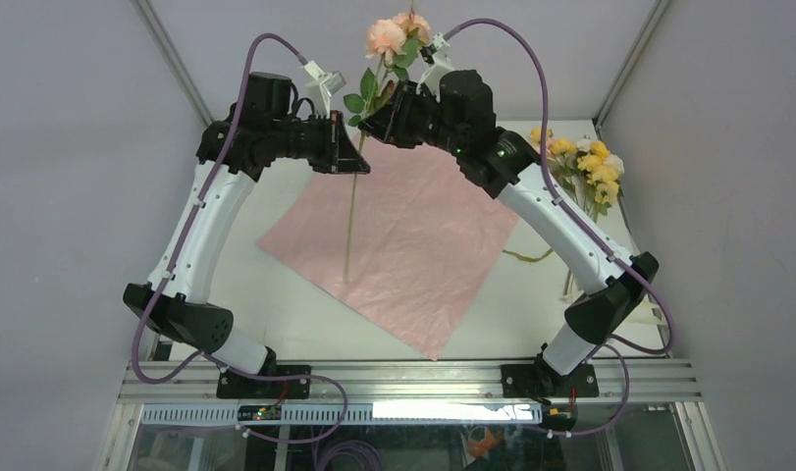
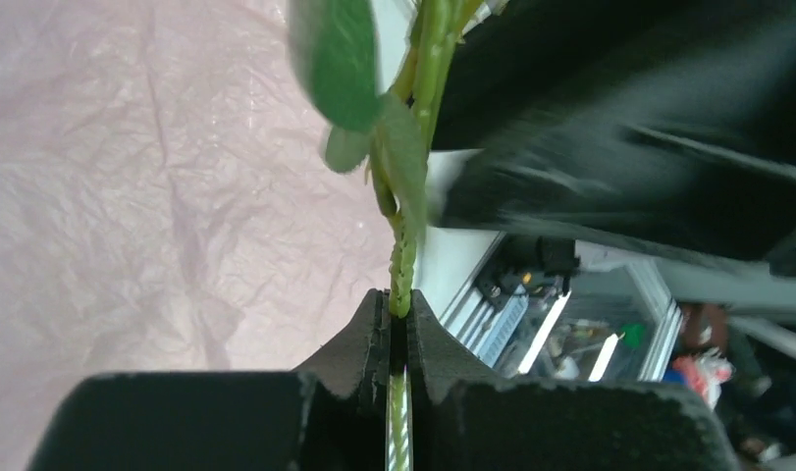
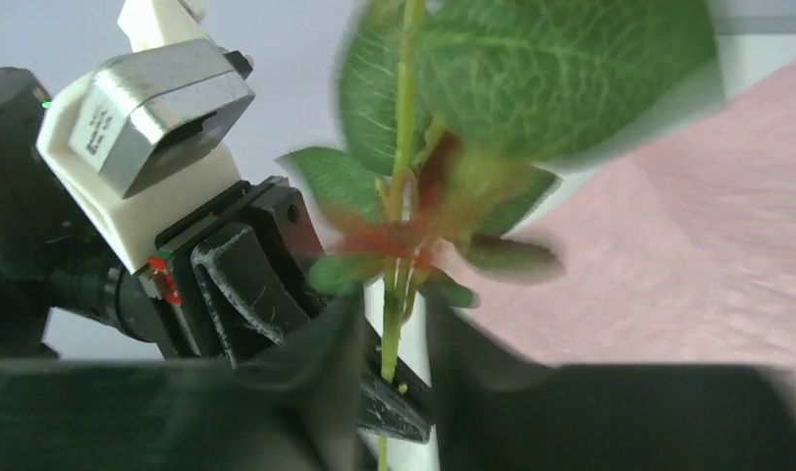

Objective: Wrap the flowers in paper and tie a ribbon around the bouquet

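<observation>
Above the far corner of the paper [image 1: 413, 245], the left gripper [image 2: 398, 306] is clamped tight on a pink-bloomed stem [image 1: 350, 228]. The stem stands upright, its lower end hanging near the sheet's front-left edge. Just higher on that stem, among its leaves, the right gripper [image 3: 394, 329] has its jaws narrowly parted, with the stem running through the gap. Beyond the paper's right corner lie the other flowers [image 1: 582, 169], yellow and white
</observation>
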### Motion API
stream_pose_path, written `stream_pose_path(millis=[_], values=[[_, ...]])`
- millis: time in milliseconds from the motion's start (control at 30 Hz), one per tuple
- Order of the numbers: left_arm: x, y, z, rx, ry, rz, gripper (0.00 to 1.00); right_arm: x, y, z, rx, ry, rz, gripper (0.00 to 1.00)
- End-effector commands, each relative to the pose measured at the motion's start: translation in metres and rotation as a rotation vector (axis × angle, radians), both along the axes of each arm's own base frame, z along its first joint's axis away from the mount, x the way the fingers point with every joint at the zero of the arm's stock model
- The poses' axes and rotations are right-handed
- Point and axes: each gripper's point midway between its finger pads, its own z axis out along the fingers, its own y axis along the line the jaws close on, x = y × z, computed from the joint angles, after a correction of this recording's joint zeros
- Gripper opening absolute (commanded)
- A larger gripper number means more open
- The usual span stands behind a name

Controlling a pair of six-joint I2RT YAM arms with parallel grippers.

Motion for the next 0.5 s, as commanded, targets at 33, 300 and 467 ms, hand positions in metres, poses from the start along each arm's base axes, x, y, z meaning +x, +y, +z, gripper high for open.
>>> stream_pose_path(millis=[33, 300, 467], values=[[0.042, -0.013, -0.046, -0.132, 0.323, 0.305, 0.0, 0.041, -0.085, -0.011, -0.189, 0.065, -0.343, 0.59], [0.104, -0.057, -0.144, 0.047, 0.434, 0.499, 0.0, 0.055, -0.242, -0.122, -0.697, 0.273, -0.72, 0.72], [0.142, -0.057, -0.204, 0.142, 0.463, 0.601, 0.0, 0.039, -0.314, -0.169, -0.794, 0.441, -0.796, 0.73]])
